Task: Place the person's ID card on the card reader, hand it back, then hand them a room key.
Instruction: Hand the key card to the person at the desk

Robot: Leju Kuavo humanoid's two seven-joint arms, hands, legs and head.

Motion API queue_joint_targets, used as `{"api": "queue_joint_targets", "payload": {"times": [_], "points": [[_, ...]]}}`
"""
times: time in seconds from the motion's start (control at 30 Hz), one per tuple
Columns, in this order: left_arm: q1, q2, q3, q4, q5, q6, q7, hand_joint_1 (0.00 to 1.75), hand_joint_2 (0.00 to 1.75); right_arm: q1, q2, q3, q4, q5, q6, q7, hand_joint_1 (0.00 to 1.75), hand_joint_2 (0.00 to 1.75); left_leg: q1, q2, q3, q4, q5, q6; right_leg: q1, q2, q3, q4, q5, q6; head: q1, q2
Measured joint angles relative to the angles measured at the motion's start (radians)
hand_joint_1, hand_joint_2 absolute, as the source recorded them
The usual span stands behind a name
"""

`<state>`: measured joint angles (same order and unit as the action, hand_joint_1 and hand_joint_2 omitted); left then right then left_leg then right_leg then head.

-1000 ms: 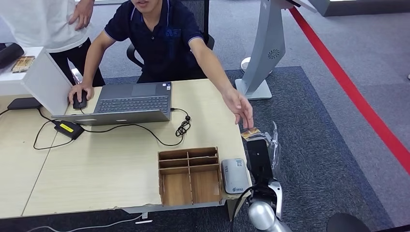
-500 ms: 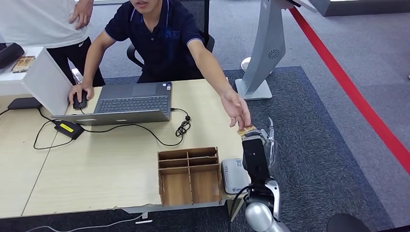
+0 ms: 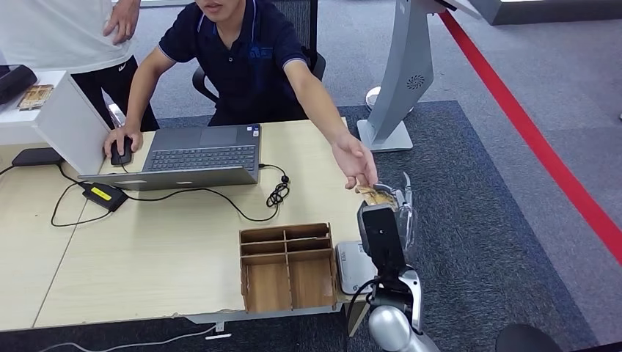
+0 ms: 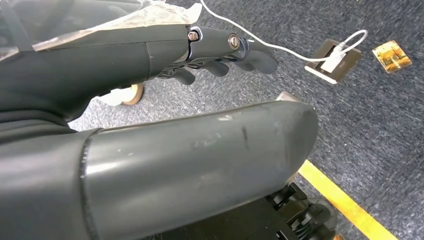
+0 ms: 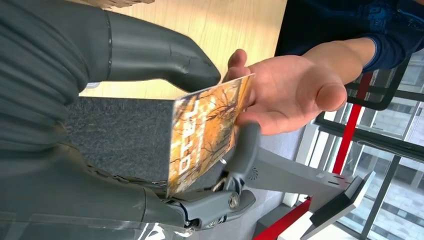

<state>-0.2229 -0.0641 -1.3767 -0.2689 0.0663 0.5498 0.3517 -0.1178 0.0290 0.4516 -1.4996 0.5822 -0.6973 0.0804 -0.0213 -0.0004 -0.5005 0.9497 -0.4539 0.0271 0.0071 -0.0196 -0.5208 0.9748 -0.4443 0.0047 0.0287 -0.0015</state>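
My right hand point(image 3: 394, 204) is raised past the table's right edge and holds an orange patterned card point(image 3: 375, 195) between thumb and fingers. In the right wrist view the card point(image 5: 207, 132) stands on edge in that hold, and the seated person's hand point(image 5: 287, 92) touches its far edge with the palm turned up. The person's arm reaches over the table corner to it point(image 3: 356, 163). The grey card reader point(image 3: 352, 268) lies at the table's front right, partly behind my right forearm. My left hand point(image 4: 150, 125) hangs over the carpet, fingers apart, holding nothing.
A wooden compartment box point(image 3: 287, 265) stands beside the reader. A laptop point(image 3: 198, 156), cables and a power brick point(image 3: 105, 196) lie further back. A second person stands at the back left. On the floor lie another orange card point(image 4: 392, 55) and a plugged socket block point(image 4: 334, 61).
My right hand has raised the card a little. The person's hand has moved with it and stays at the card's edge.
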Motion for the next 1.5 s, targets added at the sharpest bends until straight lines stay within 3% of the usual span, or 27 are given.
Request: {"api": "queue_joint_targets", "payload": {"times": [0.1,0.2,0.33,0.8,1.5], "points": [[0.0,0.0,-0.001,0.001,-0.003,-0.002,0.0,0.0,0.0,0.0,0.0,0.003,0.0,0.005,0.0,0.006,0.0,0.0,0.0,0.0,0.0,0.0,0.0,0.0,0.0,0.0,0.0,0.0,0.0,0.0,0.0,0.0],[-0.001,0.0,-0.001,0.001,-0.007,-0.002,0.0,0.0,0.0,0.0,0.0,0.004,0.0,0.005,0.0,0.006,0.0,0.0,0.0,0.0,0.0,0.0,0.0,0.0,0.0,0.0,0.0,0.0,0.0,0.0,0.0,0.0],[-0.001,0.0,-0.001,0.002,-0.011,-0.003,0.0,0.0,0.0,0.0,0.0,0.004,0.0,0.004,0.0,0.006,0.0,1.75,0.0,0.0,0.0,0.0,0.0,0.0,0.0,0.0,0.0,0.0,0.0,0.0,0.0,0.0],[-0.003,-0.001,0.001,0.006,-0.037,-0.004,-0.003,0.0,0.0,0.005,-0.036,0.039,-0.006,0.026,0.0,0.084,0.0,1.75,0.0,0.0,0.0,0.0,0.0,0.0,0.0,0.0,0.0,0.0,0.0,0.0,0.0,0.0],[0.001,-0.001,0.028,0.006,-0.105,-0.011,-0.017,0.0,0.0,0.008,-0.106,0.129,-0.041,0.316,0.093,0.222,0.0,1.75,0.0,0.0,0.0,0.0,0.0,0.0,0.0,0.0,0.0,0.0,0.0,0.0,0.0,0.0]]}}
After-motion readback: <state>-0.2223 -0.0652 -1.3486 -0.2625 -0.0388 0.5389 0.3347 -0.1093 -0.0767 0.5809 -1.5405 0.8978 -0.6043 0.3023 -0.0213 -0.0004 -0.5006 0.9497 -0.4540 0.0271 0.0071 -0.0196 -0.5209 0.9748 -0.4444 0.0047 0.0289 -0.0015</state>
